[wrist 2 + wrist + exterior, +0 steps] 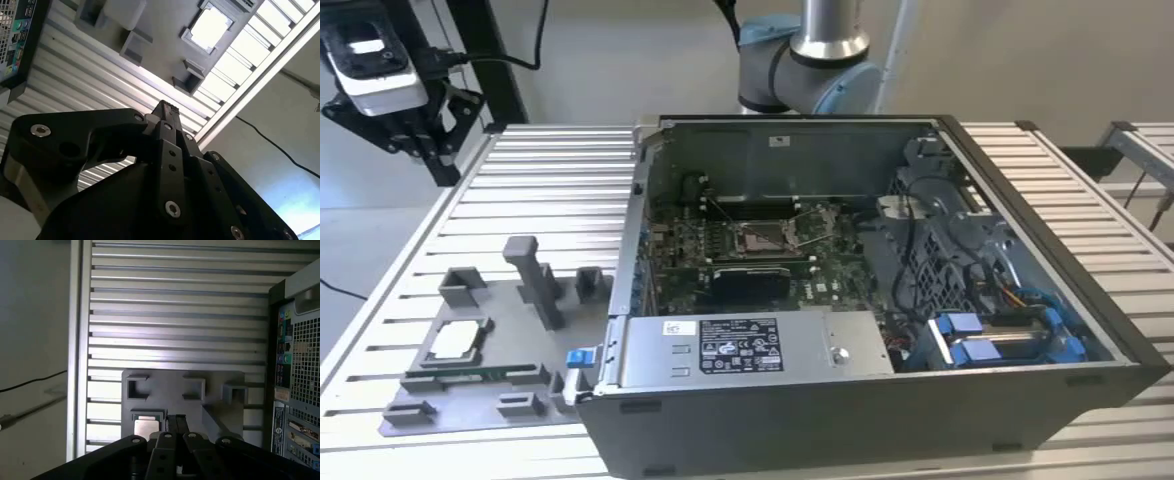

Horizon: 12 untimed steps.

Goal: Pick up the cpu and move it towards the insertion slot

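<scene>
Nearest us, the cpu (pixel 458 340) lies flat, silver face up, in its square nest on the grey fixture (pixel 500 325), at the bench's (pixel 560 200) front on the exterior view's left. Untouched, nothing gripping it. The long green memory stick (pixel 474 375) lies just beside it on the near side, and a tall post (pixel 534 280) stands close behind. That's the tight part: a descent slightly off could clip the post or nudge the stick, and the nest's raised rim leaves little edge to pinch, so a skewed grip could tip the chip.

Next, the open case (pixel 854 420). Its side wall rises between fixture and board, so a low carry could knock the chip against it. Deep inside, the insertion slot (pixel 767 236) shows its shiny frame and brownish centre, ringed by board parts, with cables (pixel 947 250) just off to the exterior view's right. It's a crowded spot to bring a chip into.

Farthest off, the tool (pixel 176 422) hangs high over the bench's back corner, well apart from the chip. In both wrist views the fingers (pixel 165 107) look clenched together on nothing, though the angle is poor, so I'd hedge on a thin gap. If they are pinched like that on reaching the chip, they'd press onto its face, not straddle it.
</scene>
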{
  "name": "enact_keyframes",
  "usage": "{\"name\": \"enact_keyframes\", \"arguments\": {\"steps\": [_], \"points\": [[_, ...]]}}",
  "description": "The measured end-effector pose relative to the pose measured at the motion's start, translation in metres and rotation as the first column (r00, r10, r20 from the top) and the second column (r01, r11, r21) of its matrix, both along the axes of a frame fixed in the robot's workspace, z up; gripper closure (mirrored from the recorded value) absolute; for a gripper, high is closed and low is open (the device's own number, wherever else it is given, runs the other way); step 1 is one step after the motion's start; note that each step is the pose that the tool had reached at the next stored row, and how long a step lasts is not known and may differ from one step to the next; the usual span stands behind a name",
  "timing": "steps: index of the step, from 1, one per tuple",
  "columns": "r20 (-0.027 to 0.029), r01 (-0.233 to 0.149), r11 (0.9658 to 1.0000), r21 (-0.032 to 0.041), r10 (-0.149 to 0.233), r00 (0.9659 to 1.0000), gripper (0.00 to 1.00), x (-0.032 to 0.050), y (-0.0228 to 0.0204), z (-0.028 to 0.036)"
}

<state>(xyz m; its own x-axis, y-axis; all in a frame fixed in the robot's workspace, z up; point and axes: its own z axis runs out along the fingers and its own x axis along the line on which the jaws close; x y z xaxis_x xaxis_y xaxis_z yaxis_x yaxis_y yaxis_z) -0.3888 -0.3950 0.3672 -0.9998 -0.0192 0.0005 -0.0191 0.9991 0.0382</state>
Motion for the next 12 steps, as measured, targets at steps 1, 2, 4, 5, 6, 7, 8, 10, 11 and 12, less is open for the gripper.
{"name": "enact_keyframes", "arguments": {"steps": [1, 2, 4, 5, 6, 7, 8, 10, 11, 12], "points": [[-0.0001, 0.000, 1.0000, -0.0001, 0.000, 1.0000, 1.00, -0.0001, 0.0000, 0.0000], [-0.0002, 0.000, 1.0000, -0.0002, 0.000, 1.0000, 1.00, -0.0008, 0.0000, 0.0001], [0.0000, 0.000, 1.0000, 0.0000, 0.000, 1.0000, 1.00, -0.0021, 0.0000, 0.0000], [0.0000, 0.000, 1.0000, 0.0000, 0.000, 1.0000, 1.00, -0.0033, -0.0004, 0.0000], [0.0000, 0.000, 1.0000, 0.0001, 0.000, 1.0000, 1.00, -0.0047, -0.0023, 0.0000], [0.0001, 0.000, 1.0000, 0.0002, 0.000, 1.0000, 1.00, -0.0056, -0.0051, -0.0001], [0.0000, 0.000, 1.0000, 0.0001, 0.000, 1.0000, 1.00, -0.0060, -0.0089, -0.0002], [0.0001, 0.000, 1.0000, 0.0001, 0.000, 1.0000, 1.00, -0.0071, -0.0171, -0.0004], [-0.0001, 0.000, 1.0000, 0.0000, 0.000, 1.0000, 1.00, -0.0079, -0.0208, -0.0005], [0.0000, 0.000, 1.0000, 0.0001, 0.000, 1.0000, 1.00, -0.0089, -0.0243, -0.0007]]}}
